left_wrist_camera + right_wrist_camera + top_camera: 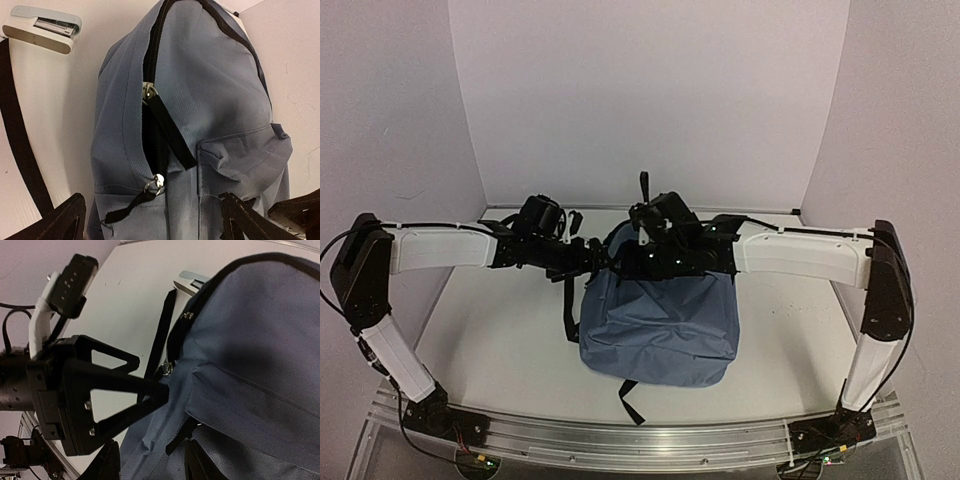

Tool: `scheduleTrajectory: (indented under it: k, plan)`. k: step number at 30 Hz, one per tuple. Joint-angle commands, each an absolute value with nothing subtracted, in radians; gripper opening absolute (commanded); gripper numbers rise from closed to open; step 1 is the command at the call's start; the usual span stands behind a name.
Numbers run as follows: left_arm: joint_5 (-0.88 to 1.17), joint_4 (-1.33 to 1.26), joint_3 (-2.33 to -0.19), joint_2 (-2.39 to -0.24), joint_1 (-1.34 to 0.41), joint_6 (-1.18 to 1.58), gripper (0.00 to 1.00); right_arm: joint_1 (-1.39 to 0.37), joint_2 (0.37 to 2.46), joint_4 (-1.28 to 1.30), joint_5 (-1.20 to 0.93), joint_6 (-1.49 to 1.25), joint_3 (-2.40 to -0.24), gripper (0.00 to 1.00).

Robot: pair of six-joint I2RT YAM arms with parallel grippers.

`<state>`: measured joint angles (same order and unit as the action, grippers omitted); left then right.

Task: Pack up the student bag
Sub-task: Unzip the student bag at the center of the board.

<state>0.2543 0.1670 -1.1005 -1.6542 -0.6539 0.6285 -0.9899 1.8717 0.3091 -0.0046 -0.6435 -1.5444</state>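
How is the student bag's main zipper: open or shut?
Partly open. The left wrist view shows a dark gap along the zipper of the student bag, between its two metal sliders. How far it runs, cannot tell.

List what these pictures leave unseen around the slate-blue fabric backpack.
- Inside of the slate-blue fabric backpack: left wrist view, its part-open black zipper shows only darkness.
- Right gripper: right wrist view, the bottom edge cuts its fingers; whether it grips fabric is unclear.
- Pale flat object: right wrist view, mostly behind the backpack; identity unclear.
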Motion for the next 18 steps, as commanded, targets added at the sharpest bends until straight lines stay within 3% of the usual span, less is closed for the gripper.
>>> scheduleTrajectory:
  k: [1, 6, 10, 18]
  plan:
    - [0.303, 0.083, -1.177, -1.72, -0.653, 0.608, 0.94, -0.999, 1.881, 0.287, 0.024, -0.714, -1.515, 0.36]
    - [0.357, 0.048, -1.195, -1.781, -0.649, 0.611, 0.89, -0.999, 1.892, 0.277, 0.029, -0.735, -1.49, 0.32]
    - [0.365, 0.02, -1.197, -1.793, -0.647, 0.606, 0.69, -0.999, 1.911, 0.276, 0.041, -0.746, -1.469, 0.3]
    - [0.433, -0.082, -1.139, -1.772, -0.647, 0.576, 0.07, -0.999, 1.879, 0.278, 0.108, -0.767, -1.411, 0.3]
